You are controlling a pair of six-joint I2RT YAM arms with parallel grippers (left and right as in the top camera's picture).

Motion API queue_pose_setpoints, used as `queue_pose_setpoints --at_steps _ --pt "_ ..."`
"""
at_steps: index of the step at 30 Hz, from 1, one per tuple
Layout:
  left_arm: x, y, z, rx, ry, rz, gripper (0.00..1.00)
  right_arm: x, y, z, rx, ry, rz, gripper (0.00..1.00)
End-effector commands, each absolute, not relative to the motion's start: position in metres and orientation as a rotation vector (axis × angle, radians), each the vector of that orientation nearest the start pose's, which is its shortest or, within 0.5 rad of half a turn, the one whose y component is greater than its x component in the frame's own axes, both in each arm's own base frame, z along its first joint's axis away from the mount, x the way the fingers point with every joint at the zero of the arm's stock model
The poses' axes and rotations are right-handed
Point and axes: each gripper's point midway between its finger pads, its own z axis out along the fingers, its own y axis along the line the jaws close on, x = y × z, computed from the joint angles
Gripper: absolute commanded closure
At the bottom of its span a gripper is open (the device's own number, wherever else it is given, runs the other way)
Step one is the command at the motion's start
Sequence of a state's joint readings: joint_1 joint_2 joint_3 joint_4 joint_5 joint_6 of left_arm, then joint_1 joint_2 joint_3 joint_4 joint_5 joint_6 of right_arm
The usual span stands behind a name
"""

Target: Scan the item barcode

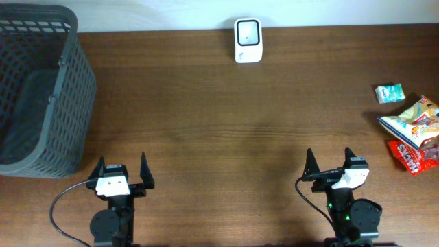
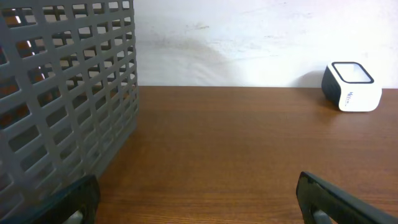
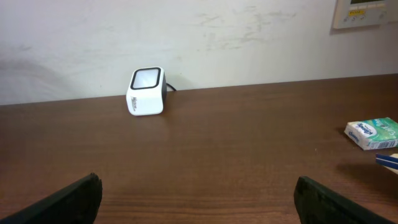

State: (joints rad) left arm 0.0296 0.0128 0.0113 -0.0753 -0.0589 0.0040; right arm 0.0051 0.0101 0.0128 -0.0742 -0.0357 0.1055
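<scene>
Snack packets (image 1: 415, 127) lie together, right of the right claw (image 1: 328, 153).

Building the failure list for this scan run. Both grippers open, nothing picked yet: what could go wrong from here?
1. The yellow bag and red bag lie against each other on the far right; the right gripper may catch both, or slip on the film.
2. No barcode shows on either bag, so the item may meet the scanner wrong side first.
</scene>
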Motion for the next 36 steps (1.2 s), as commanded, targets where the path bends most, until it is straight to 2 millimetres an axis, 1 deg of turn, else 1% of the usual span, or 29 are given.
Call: queue_pose_setpoints --at_steps 1,4,36 --pt "0.2454 0.0163 0.1567 -0.047 1.649 0.078 0.01 0.2459 0.0062 0.1563 0.030 1.647 0.083 0.02" --pt "0.2454 0.0163 0.1567 -0.047 1.649 0.078 0.01 0.2459 0.0063 0.1563 -0.004 1.647 0.053 0.02" --pt "0.2454 0.0163 0.1567 -0.047 1.649 0.078 0.01 0.2459 0.0064 0.1566 -0.004 1.646 0.054 0.02"
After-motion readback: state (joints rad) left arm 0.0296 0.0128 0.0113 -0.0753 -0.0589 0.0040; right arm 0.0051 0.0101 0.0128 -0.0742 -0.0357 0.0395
